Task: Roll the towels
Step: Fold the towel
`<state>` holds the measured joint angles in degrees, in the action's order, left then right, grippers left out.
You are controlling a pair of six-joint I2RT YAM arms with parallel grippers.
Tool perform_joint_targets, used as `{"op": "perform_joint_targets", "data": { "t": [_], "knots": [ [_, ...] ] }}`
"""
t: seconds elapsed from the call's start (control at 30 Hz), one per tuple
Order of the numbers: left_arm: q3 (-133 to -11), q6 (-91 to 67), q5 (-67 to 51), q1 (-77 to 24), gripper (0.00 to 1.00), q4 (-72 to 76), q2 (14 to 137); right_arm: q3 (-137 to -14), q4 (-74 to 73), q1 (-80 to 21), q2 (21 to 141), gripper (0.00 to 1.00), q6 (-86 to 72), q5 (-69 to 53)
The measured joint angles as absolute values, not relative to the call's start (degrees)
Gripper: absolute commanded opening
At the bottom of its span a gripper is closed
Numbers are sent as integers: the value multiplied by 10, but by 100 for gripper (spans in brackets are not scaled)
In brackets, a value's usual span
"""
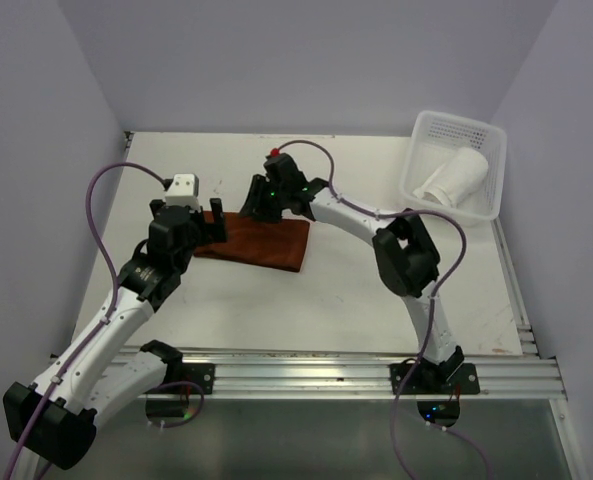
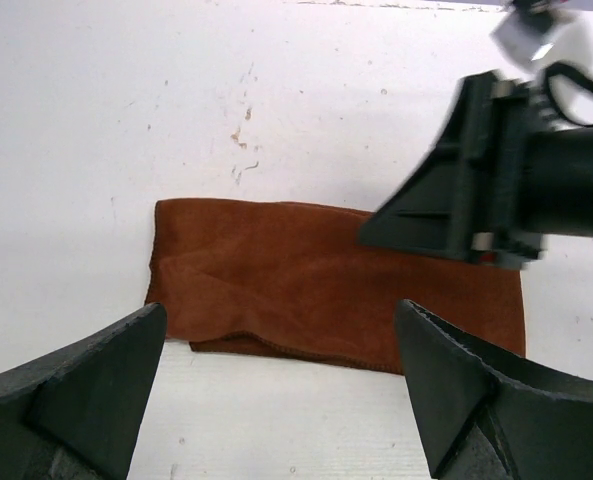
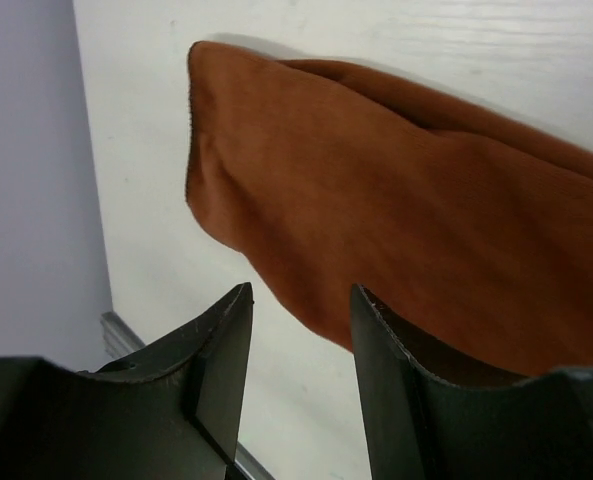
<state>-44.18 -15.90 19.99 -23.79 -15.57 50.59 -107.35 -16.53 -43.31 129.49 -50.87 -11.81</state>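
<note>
Top external: your brown towel (image 1: pixel 261 243) lies unrolled on the table (image 1: pixel 376 300). Left gripper (image 2: pixel 281 308) and right gripper (image 3: pixel 302 290) both gape empty at its edges.

White table (image 1: pixel 356 300), matte, with a few scuffs (image 2: pixel 241 140) on the surface. Pale lavender walls box it in: back wall (image 1: pixel 306 60), left wall (image 1: pixel 26 200), right wall (image 1: pixel 576 120). Aluminium rail (image 1: pixel 306 372) runs along the near edge. Light is soft and even, shadows faint.
</note>
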Motion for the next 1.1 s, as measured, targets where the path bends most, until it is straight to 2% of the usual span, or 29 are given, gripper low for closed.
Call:
{"op": "perform_joint_targets", "data": {
  "t": [0.27,0.4,0.63,1.1],
  "knots": [
    [-442,-158,193,-238,100,-156,502,-863,-191,-385,1048,51,-476,-39],
    [-442,-157,185,-238,100,-156,502,-776,-193,-390,978,52,-481,-23],
    [-442,-155,180,-238,100,-155,503,-680,-189,-397,997,51,-511,-25],
    [-442,-154,180,-238,100,-155,520,-666,-157,-397,1044,49,-533,-25]
  ]
}}
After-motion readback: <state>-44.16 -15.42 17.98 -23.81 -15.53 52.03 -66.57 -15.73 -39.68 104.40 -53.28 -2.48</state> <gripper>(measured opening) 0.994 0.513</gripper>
